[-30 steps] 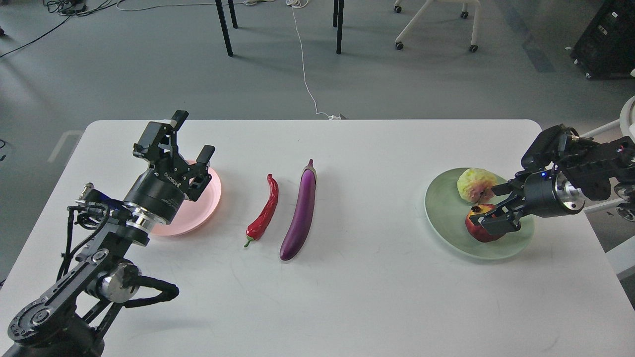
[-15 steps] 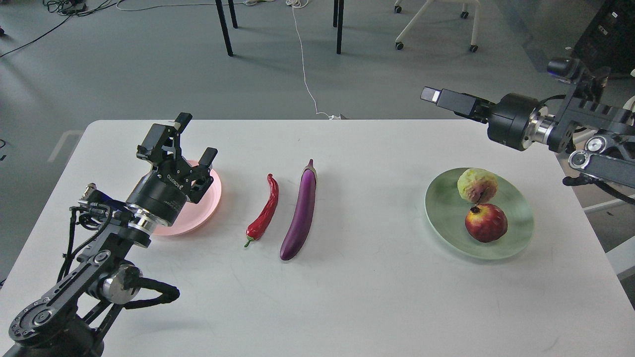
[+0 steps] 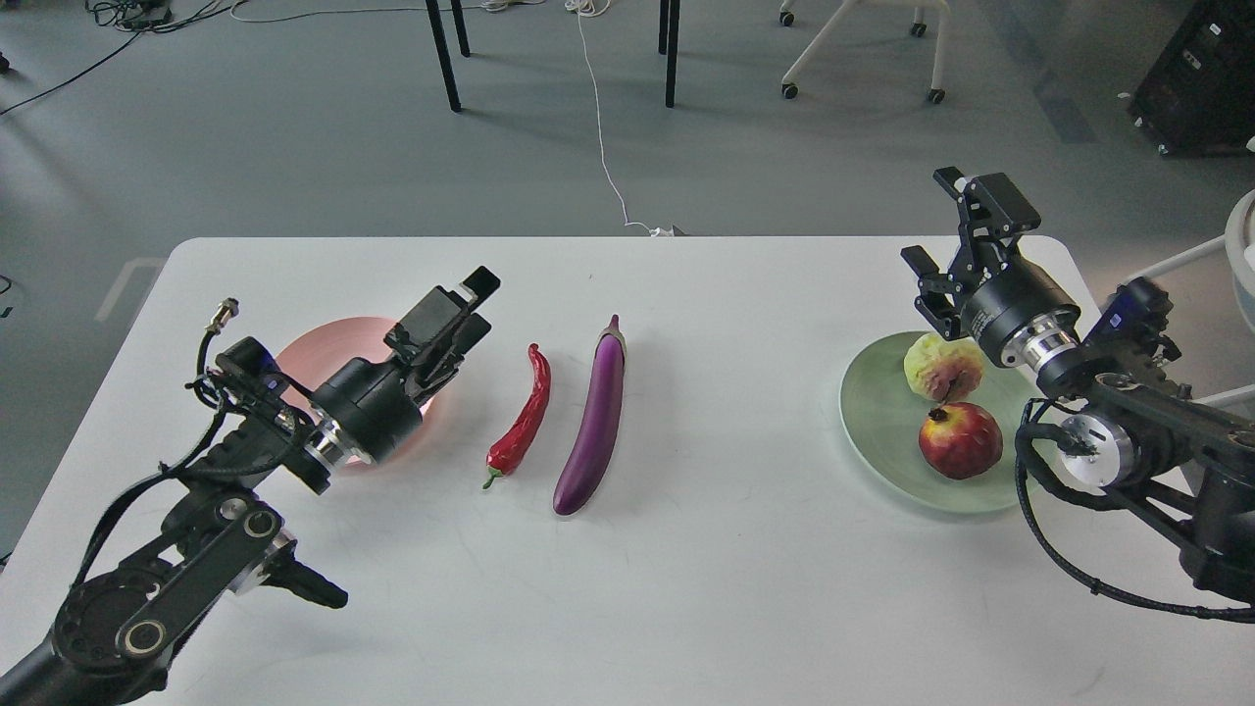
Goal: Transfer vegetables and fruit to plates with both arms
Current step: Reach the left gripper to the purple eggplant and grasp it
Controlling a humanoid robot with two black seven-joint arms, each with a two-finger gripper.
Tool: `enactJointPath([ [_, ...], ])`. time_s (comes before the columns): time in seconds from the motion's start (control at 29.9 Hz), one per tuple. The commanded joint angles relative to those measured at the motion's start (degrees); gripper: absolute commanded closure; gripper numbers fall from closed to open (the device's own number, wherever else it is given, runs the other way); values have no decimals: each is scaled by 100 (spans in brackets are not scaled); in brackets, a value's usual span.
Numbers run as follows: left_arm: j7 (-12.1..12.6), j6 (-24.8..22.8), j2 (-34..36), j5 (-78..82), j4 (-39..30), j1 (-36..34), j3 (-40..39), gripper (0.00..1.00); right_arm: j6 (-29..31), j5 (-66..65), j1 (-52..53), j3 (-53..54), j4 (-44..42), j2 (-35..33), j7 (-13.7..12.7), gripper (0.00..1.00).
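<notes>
Two plates sit on your white bench [image 3: 686, 588], one toward each side, with the vegetables between them. Your left arm [image 3: 196, 529] comes in low from the lower left edge, and its left tool [image 3: 459, 314] hangs over the right part of the pink plate [image 3: 314, 343], aimed away and to the right, past the chili's far end. That tool shows side-on and dark, so you cannot tell whether its fingers are spread or closed; nothing shows held in it. Pink plate shows no food on its visible part, though the arm covers much of it. Just right of it the red chili pepper [image 3: 522, 422] lies on the bench, green stem toward you, tip pointing away. Beside it, close but apart, the purple eggplant [image 3: 593, 424] lies roughly parallel, cap at the far end. Well apart to the right you have the green plate [image 3: 873, 422], carrying both fruit: the bumpy yellow-green fruit [image 3: 941, 368] at the back and the pomegranate [image 3: 961, 441] in front of it, the two about touching. Your right arm [image 3: 1128, 441] enters from the right edge and crosses the plate's right rim. The right tool [image 3: 956, 230] points up and away, above and behind the bumpy fruit, fingers spread apart, grasping nothing.
</notes>
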Motion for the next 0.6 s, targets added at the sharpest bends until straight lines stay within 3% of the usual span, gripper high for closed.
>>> enactJointPath([
  [0.0,60,12,166,1638,93,-967,829,0,11,-4,-44,-11,0,-29,1,2],
  [0.13,253,-110,175,2098,461,-2082,1812,0,11,-4,-45,-20,1,-29,1,2],
  [0.3,648,-1067,44,1984,866,-3209,3000,0,11,-4,-53,-20,9,-125,1,2],
  [0.37,841,-1314,-96,1853,901,-3290,3081,0,11,-4,-53,-20,9,-187,1,2],
  [0.47,1377,-1551,-412,1650,1024,-3272,3098,0,11,-4,-71,-20,18,-222,1,2],
  [0.57,1642,-1763,-606,1623,1129,-3228,3107,0,11,-12,-97,-20,44,-248,1,2],
])
